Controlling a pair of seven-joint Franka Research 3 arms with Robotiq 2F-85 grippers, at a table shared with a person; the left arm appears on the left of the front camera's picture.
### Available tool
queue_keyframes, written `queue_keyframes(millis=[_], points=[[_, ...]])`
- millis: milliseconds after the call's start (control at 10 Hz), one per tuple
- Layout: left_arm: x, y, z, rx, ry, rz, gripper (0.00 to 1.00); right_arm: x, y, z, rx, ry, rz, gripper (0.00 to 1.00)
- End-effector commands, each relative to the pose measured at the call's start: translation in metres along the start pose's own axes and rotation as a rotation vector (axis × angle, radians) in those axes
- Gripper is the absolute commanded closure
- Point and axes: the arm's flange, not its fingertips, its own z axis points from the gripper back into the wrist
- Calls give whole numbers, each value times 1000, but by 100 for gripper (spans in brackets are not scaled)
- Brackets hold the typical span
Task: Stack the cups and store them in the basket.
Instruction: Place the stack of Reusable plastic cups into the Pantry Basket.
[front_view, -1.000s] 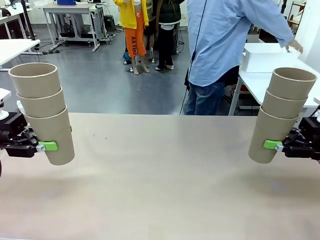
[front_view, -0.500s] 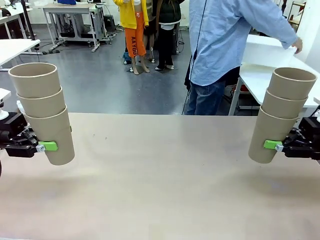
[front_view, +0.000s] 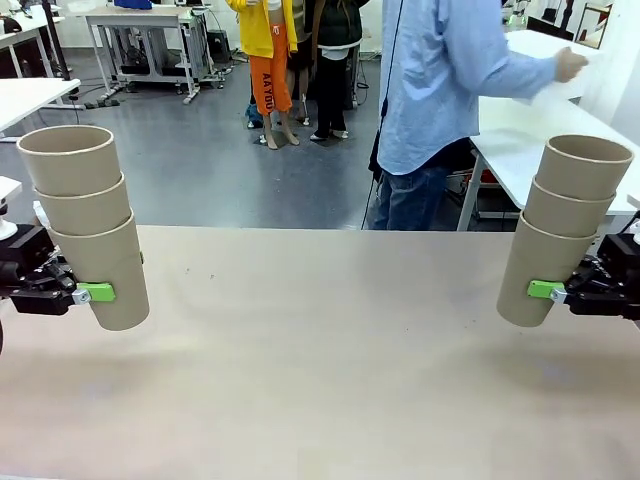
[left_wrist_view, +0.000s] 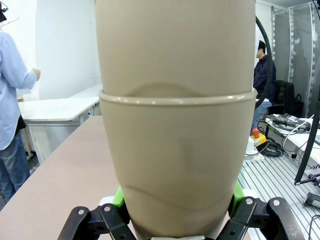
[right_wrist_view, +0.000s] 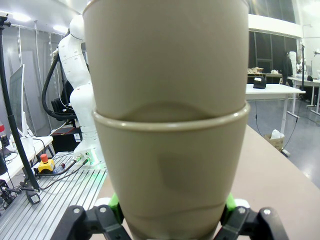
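Three nested cups (front_view: 85, 225) clamped in left gripper (front_view: 110, 291), three cups (front_view: 562, 228) in right gripper (front_view: 532, 290).

I count six cups in all: three nested in the left stack (front_view: 85, 225) and three in the right stack (front_view: 562, 228). One person (front_view: 440, 90) is across the table.

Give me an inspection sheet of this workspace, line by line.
Surface: beige table, bare between the stacks.
Job's things: left stack and right stack, three nested cups each, leaning outward.
Clutter: nothing seen.
Claws: left claw shut on left stack's bottom cup; right claw likewise on right stack.
Cables: black cables on the bench alongside.
Surroundings: person in blue shirt at white side table.
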Motion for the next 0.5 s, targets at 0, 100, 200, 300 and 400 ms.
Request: queue_keyframes(millis=[0,100,200,300,400], points=[[3,0,-1,-4,-11,-5,15,3,0,0,0,0,7,16],[3,0,-1,-4,-11,-5,15,3,0,0,0,0,7,16],[3,0,-1,-4,-11,-5,15,3,0,0,0,0,7,16],[3,0,-1,-4,-11,-5,15,3,0,0,0,0,7,16],[3,0,-1,-4,-11,-5,15,3,0,0,0,0,7,16]])
